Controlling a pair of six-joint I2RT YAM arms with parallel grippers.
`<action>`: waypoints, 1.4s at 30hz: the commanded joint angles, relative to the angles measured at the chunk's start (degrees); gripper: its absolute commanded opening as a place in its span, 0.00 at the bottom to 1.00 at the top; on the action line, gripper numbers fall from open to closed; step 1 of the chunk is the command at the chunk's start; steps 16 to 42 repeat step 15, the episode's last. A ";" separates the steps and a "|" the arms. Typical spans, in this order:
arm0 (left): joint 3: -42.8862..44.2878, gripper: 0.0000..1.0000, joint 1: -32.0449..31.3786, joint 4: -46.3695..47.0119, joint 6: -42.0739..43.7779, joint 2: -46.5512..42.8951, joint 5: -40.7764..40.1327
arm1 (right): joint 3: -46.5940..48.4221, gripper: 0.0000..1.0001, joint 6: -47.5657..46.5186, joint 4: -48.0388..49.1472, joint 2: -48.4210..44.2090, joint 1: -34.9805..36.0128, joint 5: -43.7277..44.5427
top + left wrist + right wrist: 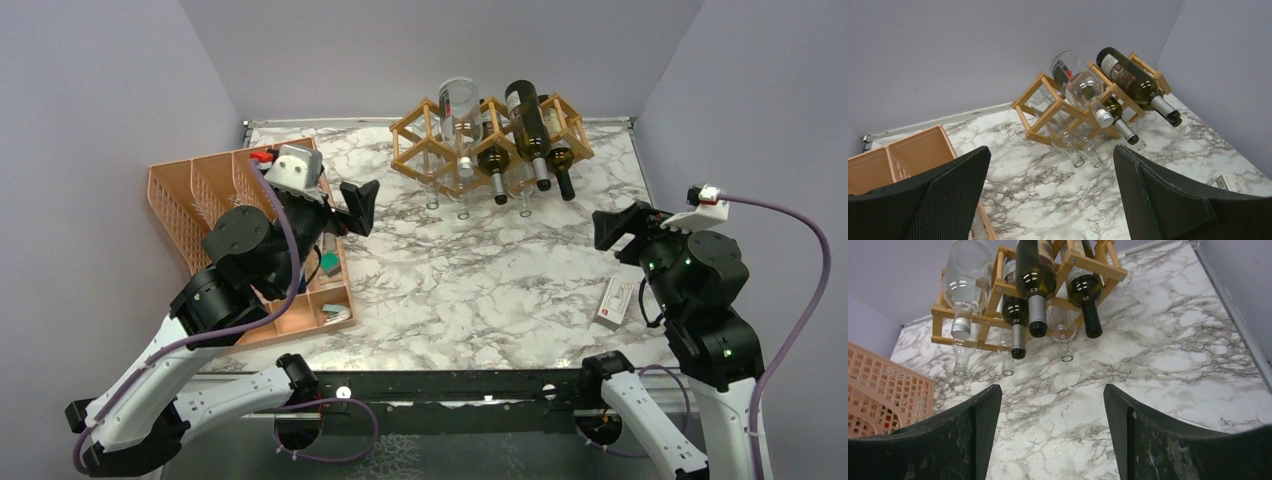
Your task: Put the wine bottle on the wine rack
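Observation:
The light wooden wine rack (411, 117) stands at the back of the marble table. It holds several bottles, necks toward me. A clear bottle (460, 108) and a dark wine bottle (527, 125) lie on its top row, with more dark and clear bottles in the cells below. The rack (1029, 135), clear bottle (1073, 72) and dark bottle (1128, 77) show in the left wrist view. The right wrist view also shows the rack (1118, 273) and dark bottle (1035, 275). My left gripper (360, 205) (1050, 150) and right gripper (612, 232) (1052, 387) are open, empty, and short of the rack.
An orange plastic mesh organizer (190, 195) holding small items sits at the left under my left arm. It also shows in the left wrist view (908, 150). A small white box (614, 300) lies at the right near my right arm. Grey walls close in the back and sides.

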 commanded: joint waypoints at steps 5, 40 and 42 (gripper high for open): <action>5.04 0.99 -0.10 -3.88 2.85 -2.67 -3.75 | 8.37 0.78 -4.22 -4.65 -1.45 -0.05 5.57; 5.64 0.99 -0.04 -4.49 2.94 -3.01 -3.10 | 11.51 0.79 -5.31 -5.96 -1.31 -0.08 5.26; 5.64 0.99 -0.04 -4.49 2.94 -3.01 -3.10 | 11.51 0.79 -5.31 -5.96 -1.31 -0.08 5.26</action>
